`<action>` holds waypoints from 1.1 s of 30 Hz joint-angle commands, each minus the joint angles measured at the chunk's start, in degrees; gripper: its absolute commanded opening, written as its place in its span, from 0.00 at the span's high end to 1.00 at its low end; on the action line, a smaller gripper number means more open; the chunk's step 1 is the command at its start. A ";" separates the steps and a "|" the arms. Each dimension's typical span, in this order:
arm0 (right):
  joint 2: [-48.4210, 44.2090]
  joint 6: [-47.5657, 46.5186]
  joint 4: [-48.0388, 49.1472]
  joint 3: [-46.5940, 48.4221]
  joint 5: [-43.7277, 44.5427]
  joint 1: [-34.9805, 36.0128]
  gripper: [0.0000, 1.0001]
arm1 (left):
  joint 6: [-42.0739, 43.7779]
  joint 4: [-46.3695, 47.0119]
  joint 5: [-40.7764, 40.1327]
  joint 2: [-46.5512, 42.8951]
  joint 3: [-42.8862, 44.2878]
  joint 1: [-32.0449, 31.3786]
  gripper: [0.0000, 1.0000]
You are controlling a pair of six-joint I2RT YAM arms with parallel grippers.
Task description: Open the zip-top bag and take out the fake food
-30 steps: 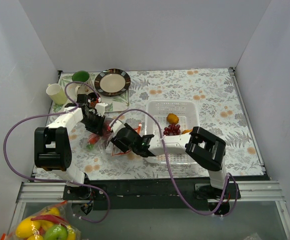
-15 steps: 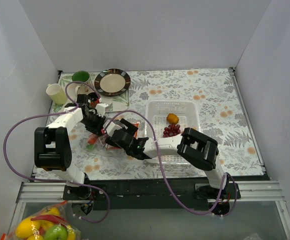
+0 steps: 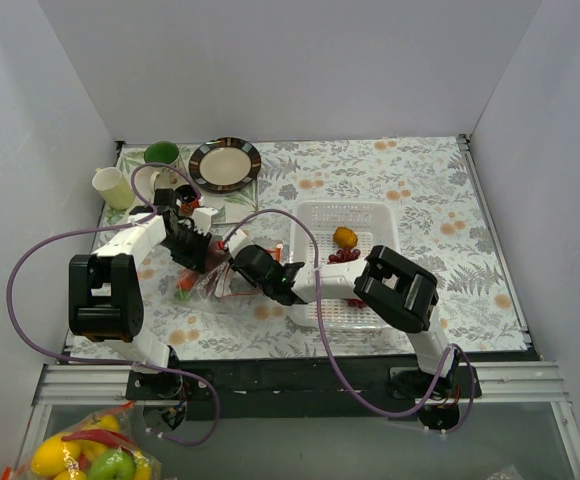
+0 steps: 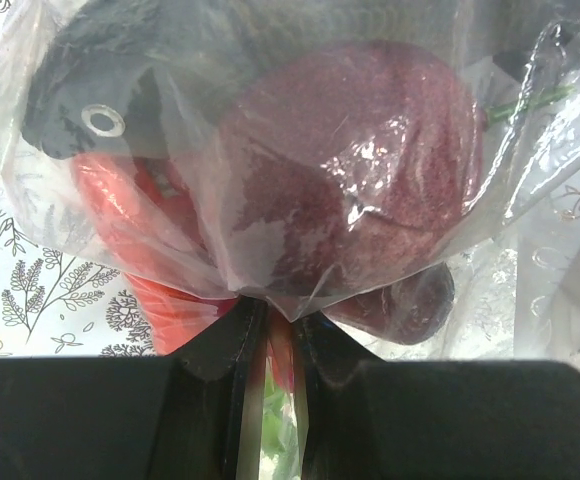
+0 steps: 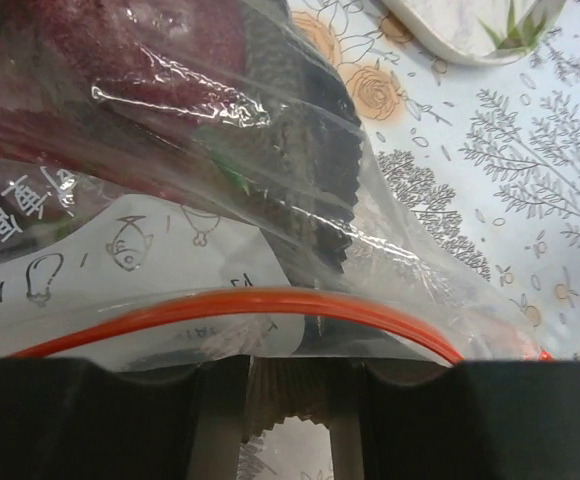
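Observation:
The zip-top bag [image 3: 215, 282] lies left of centre, crinkly and clear, with fake food inside. In the left wrist view the bag [image 4: 530, 150] holds a grey fish [image 4: 80, 90], a dark red glittery fruit [image 4: 360, 170] and a red-orange piece [image 4: 120, 220]. My left gripper [image 3: 195, 255] [image 4: 273, 315] is shut on a pinch of the bag's plastic. My right gripper [image 3: 255, 268] [image 5: 288, 372] sits at the bag's mouth under the red zip strip [image 5: 270, 300]. Its jaws are closing on the fish's serrated tail [image 5: 290, 395].
A clear perforated basket [image 3: 348, 208] to the right holds an orange fruit [image 3: 345, 237] and red grapes [image 3: 338, 257]. A plate [image 3: 225, 163], a green cup [image 3: 161, 154] and a cream cup [image 3: 110, 185] stand at the back left. A bag of lemons [image 3: 90, 455] lies below the table's edge.
My right gripper moved slightly at the bag's mouth and narrowed onto the fish's tail. The left gripper kept its pinch and place.

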 commanded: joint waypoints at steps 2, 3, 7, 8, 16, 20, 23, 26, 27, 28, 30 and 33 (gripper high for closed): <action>-0.82 4.16 -0.46 -1.04 -2.62 -0.30 0.66 | 1.04 -2.90 -0.25 0.47 1.13 -0.15 1.00; -1.34 4.77 -0.55 -1.47 -2.88 -0.30 0.70 | 0.96 -2.90 -0.16 0.47 1.31 -0.06 1.00; -4.15 8.63 -2.92 -2.79 -4.90 -0.12 0.99 | 0.34 -2.73 -0.07 0.39 2.10 -0.15 1.00; -5.29 9.69 -3.45 -3.23 -6.91 0.14 0.99 | 0.08 -2.46 0.02 0.47 2.28 -0.15 1.00; -27.08 19.45 -5.12 -14.39 -20.09 1.55 0.99 | -2.30 -1.49 1.34 2.15 5.09 -0.15 1.00; -33.59 22.00 -13.97 -15.98 -33.77 1.46 0.99 | -2.56 -1.06 1.25 2.15 5.27 -0.15 1.00; -37.46 22.09 -16.87 -18.26 -42.23 1.46 0.99 | -3.00 -0.79 1.07 1.97 5.35 -0.15 1.00; -40.28 21.65 -18.12 -20.11 -46.47 1.37 0.99 | -3.35 -0.97 1.34 1.62 5.44 -0.15 1.00; -41.33 21.22 -18.39 -20.37 -47.35 1.37 0.99 | -3.44 -0.97 1.34 1.53 5.53 -0.15 1.00; -42.03 21.13 -18.57 -20.55 -48.23 1.20 0.99 | -3.44 -1.14 1.25 1.44 5.53 -0.15 1.00; -44.92 21.04 -20.49 -20.20 -47.98 0.67 0.99 | -3.26 -1.32 0.81 1.00 5.44 -0.15 1.00; -51.58 20.42 -23.48 -18.53 -38.25 0.14 0.99 | -3.00 -1.41 0.37 0.48 5.00 -0.15 1.00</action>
